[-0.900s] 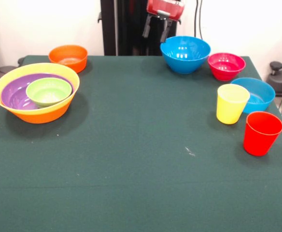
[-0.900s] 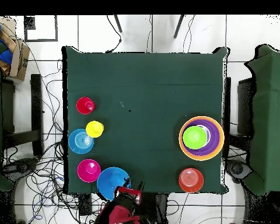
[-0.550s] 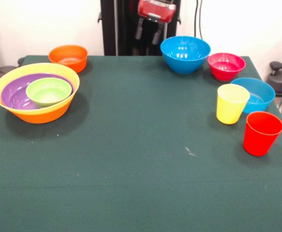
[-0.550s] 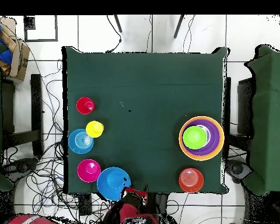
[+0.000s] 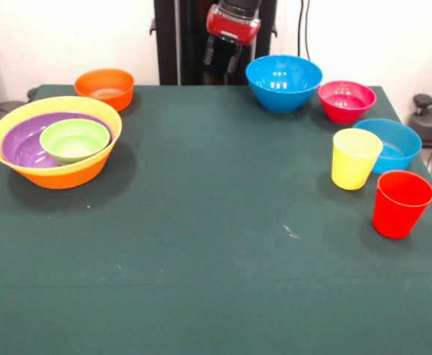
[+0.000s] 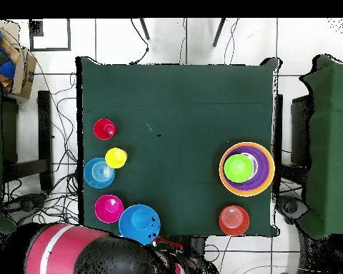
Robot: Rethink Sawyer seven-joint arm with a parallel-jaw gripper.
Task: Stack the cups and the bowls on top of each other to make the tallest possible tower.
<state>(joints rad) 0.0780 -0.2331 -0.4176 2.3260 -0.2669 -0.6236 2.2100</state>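
Note:
The tower is a large yellow-orange bowl (image 5: 62,176) (image 6: 268,171) holding a purple bowl (image 5: 22,148) with a small green bowl (image 5: 74,139) (image 6: 239,168) inside. A small orange bowl (image 5: 105,87) stands behind it. At the other side are a deep blue bowl (image 5: 283,81) (image 6: 138,222), a pink-red bowl (image 5: 346,100), a shallower blue bowl (image 5: 392,144), a yellow cup (image 5: 355,158) and a red cup (image 5: 401,203). My gripper (image 5: 222,58) hangs open and empty above the table's far edge, between the orange bowl and the deep blue bowl.
The green table cloth (image 5: 216,244) runs bare across the middle and front. My red and black arm (image 6: 74,251) lies along the bottom of the overhead view. Cables cover the floor around the table.
The gripper has shifted away from the deep blue bowl toward the orange bowl's side and come down a little. The arm has swung into the overhead view. No bowl or cup has moved.

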